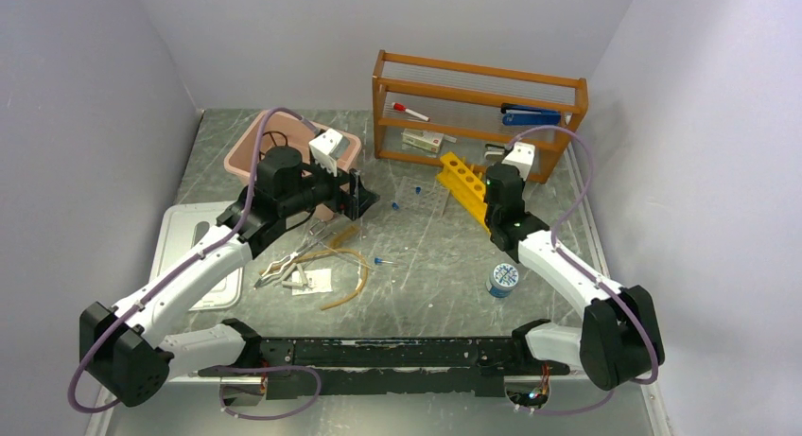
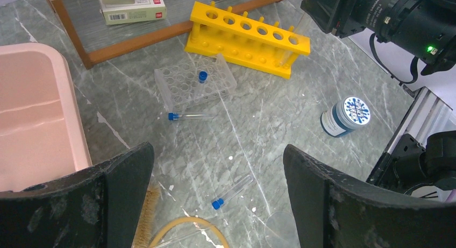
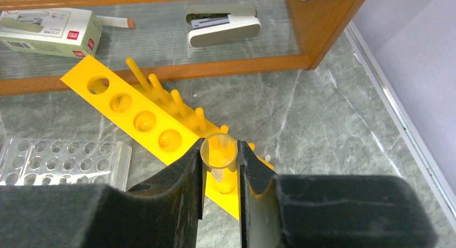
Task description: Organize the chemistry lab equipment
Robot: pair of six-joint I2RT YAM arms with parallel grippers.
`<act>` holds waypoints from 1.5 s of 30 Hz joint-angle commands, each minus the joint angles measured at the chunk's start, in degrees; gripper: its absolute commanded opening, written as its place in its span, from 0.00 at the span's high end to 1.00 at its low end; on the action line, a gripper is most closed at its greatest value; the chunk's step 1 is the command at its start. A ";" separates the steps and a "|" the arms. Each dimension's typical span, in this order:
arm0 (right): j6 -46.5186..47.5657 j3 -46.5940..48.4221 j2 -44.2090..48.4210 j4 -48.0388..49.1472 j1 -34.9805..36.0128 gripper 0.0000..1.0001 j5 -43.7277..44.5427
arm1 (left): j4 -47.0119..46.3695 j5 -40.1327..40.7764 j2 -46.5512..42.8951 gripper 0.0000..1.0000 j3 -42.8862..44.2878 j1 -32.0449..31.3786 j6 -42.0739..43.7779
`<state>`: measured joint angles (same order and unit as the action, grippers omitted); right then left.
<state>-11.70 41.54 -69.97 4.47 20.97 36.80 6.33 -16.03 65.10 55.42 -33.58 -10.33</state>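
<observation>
The right gripper [image 3: 220,175] is clamping a clear tube [image 3: 219,153], uncapped and seemingly empty, with its lower end already in a hole of the yellow rack [image 3: 134,116]. It should be opening to let go of the tube. The left gripper [image 2: 218,167] is hovering wide open and is holding nothing.

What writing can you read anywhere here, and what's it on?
Only "DAMIAO" reads clearly.
Small box: red logo patches and fine print, too small to read.
Round jar lid: blue-and-white design, blurred.
Right arm's black motor: white lettering, "DAMIAO".
</observation>
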 commanded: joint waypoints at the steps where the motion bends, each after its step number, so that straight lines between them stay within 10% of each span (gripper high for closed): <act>1: -1.24 -1.94 1.44 3.69 -0.51 0.73 0.73 | -0.44 -1.80 0.38 0.07 -0.33 0.10 -0.33; 13: -2.52 -4.64 1.85 5.99 -0.61 0.63 0.16 | -0.35 -1.63 0.25 0.07 -0.22 0.10 -0.46; 27: -5.37 9.31 7.12 -11.96 -0.65 0.21 -0.93 | 0.95 2.51 -0.53 0.03 0.30 0.10 -0.92; 38: -0.43 18.97 5.07 -23.54 0.97 0.33 -28.00 | 2.44 10.41 -2.93 0.04 -0.32 0.11 -2.66; 45: 5.83 18.34 -4.11 -22.86 14.49 0.34 -36.24 | 0.44 18.26 -6.75 0.13 -2.35 0.10 -5.35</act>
<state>-10.94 59.42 -68.31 -16.40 27.92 8.19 8.40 -4.89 61.23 54.35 -33.58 -13.56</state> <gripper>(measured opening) 0.654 0.878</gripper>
